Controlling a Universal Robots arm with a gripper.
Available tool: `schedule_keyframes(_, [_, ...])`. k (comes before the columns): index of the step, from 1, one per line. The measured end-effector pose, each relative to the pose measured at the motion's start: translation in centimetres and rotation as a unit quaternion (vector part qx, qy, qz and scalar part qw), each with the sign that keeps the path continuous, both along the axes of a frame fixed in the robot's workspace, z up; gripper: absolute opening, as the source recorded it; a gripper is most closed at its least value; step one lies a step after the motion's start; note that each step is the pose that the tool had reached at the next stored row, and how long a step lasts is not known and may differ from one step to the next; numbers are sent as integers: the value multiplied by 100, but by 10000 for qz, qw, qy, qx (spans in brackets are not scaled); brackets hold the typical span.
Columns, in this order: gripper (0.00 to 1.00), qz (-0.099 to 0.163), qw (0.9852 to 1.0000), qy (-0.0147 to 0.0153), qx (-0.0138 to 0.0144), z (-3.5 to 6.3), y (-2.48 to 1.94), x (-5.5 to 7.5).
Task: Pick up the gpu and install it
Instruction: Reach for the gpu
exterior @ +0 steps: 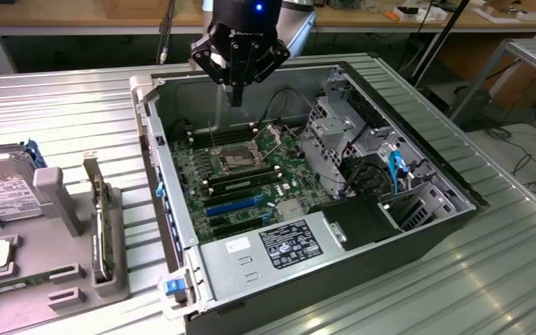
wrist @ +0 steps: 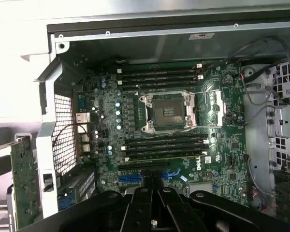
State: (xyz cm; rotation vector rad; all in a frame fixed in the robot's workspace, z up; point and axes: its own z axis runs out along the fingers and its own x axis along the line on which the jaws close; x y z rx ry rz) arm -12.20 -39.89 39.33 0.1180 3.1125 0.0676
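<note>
gripper [exterior: 235, 94] jaws pressed together, empty, hanging over the open case [exterior: 389, 269] near its far wall. gpu [exterior: 100, 223] stands on edge in grey rack [exterior: 58, 202], just outside the case toward the table's [exterior: 72, 118] exterior-view-left edge. Looks light, stiff, fragile: pinch the bare board edge or bracket, not the cooler

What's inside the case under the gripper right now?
The motherboard with an empty CPU socket, memory slots and blue expansion slots. The gripper covers part of those slots. The gpu stands outside the case, in a grey holder.
</note>
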Motion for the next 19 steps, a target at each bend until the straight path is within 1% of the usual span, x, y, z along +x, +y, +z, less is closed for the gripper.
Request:
schedule_keyframes(2, [11, 0, 10000, 0, 0, 0, 0, 0])
schedule_keyframes(19, [11, 0, 10000, 0, 0, 0, 0, -188])
